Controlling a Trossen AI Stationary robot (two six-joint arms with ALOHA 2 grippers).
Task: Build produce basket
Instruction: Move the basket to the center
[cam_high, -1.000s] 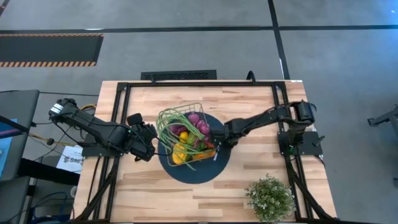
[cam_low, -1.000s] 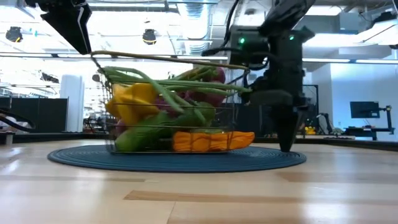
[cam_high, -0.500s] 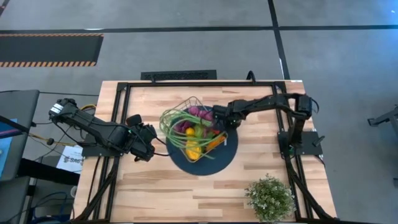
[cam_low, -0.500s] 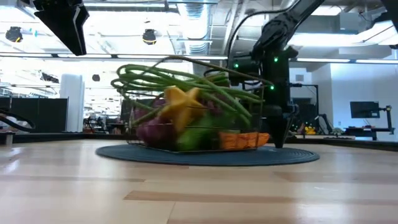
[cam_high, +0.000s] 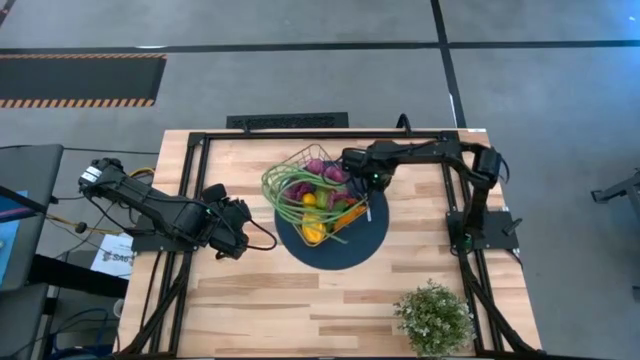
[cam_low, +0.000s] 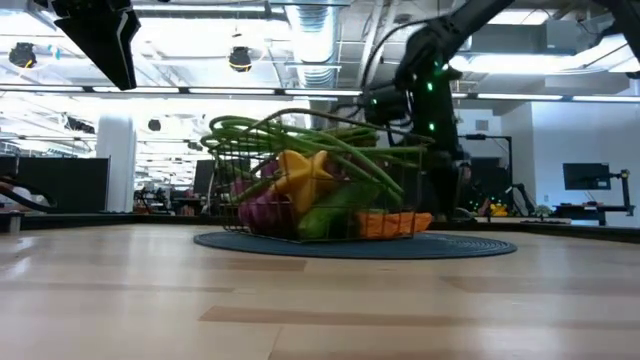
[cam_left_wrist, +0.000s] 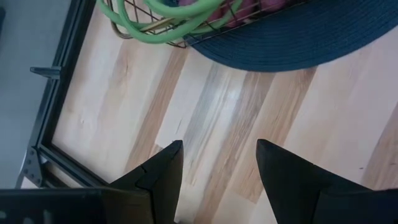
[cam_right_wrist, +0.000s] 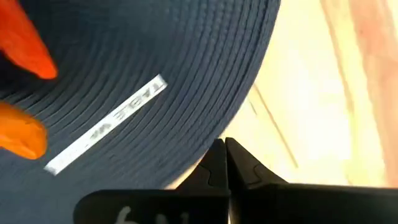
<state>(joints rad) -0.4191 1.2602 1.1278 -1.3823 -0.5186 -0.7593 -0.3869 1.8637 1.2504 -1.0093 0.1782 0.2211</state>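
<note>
Pressing its closed, empty right gripper (cam_high: 366, 192) against the filled square wire-mesh basket (cam_high: 300, 163) near the tabletop's middle, nearer than the half-open, empty left gripper (cam_high: 240, 226).

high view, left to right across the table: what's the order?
left gripper → basket of produce on the blue mat → right gripper at the basket's right edge → potted plant

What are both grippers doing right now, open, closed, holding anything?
Left gripper: jaws open, empty, over bare table beside the basket.
Right gripper: jaws closed, empty, at the blue mat.
</note>
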